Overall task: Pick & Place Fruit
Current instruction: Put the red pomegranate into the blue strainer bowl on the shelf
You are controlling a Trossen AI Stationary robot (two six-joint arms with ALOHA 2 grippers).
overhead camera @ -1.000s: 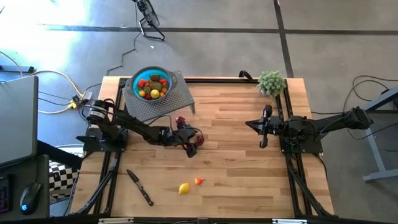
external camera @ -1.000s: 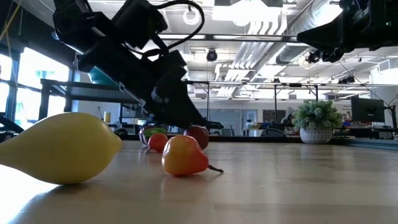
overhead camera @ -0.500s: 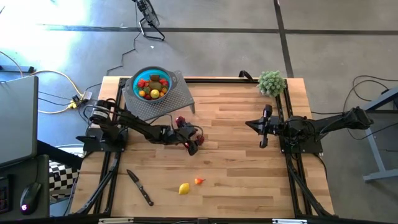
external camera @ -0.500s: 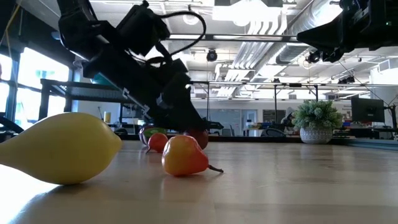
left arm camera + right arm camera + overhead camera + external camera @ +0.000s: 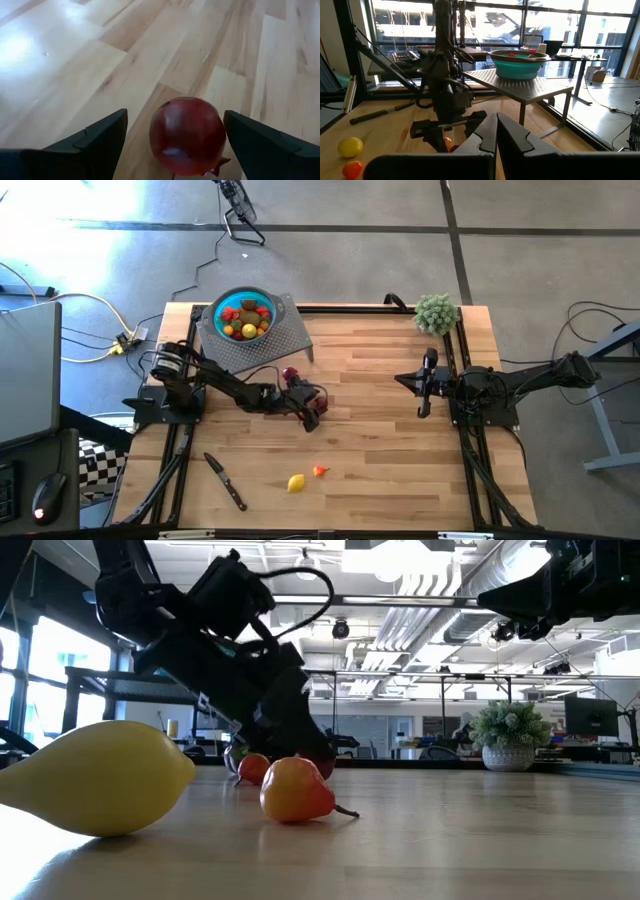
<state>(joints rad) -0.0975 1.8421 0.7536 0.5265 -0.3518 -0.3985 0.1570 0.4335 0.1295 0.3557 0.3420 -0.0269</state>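
Observation:
A dark red fruit point(image 5: 187, 135) rests on the wooden table between the open fingers of my left gripper point(image 5: 314, 408), which slants down at mid-table. Beside that arm lies a maroon fruit point(image 5: 290, 373). A yellow fruit point(image 5: 296, 483) and an orange-red fruit point(image 5: 320, 471) lie toward the near edge. More fruit fills the teal bowl point(image 5: 243, 318), which stands on a perforated metal stand point(image 5: 270, 345) at the far left. My right gripper point(image 5: 425, 385) hovers shut at the right, holding nothing. My left gripper has one finger point(image 5: 100, 142) clear of the dark red fruit and the other finger point(image 5: 260, 147) right beside the fruit's side point(image 5: 220, 132). Whether that finger touches it I cannot tell. The fruit sits on the table.
A black-handled knife point(image 5: 225, 480) lies near the front left. A fuzzy green plant ball point(image 5: 436, 312) stands at the far right corner. Bare wood stretches between the two arms and along the near right.
My left gripper has sunk a little, staying open, so that its fingers now stand lower around the dark red fruit. In the low view the gripper now covers more of that fruit. The fruit has not moved.

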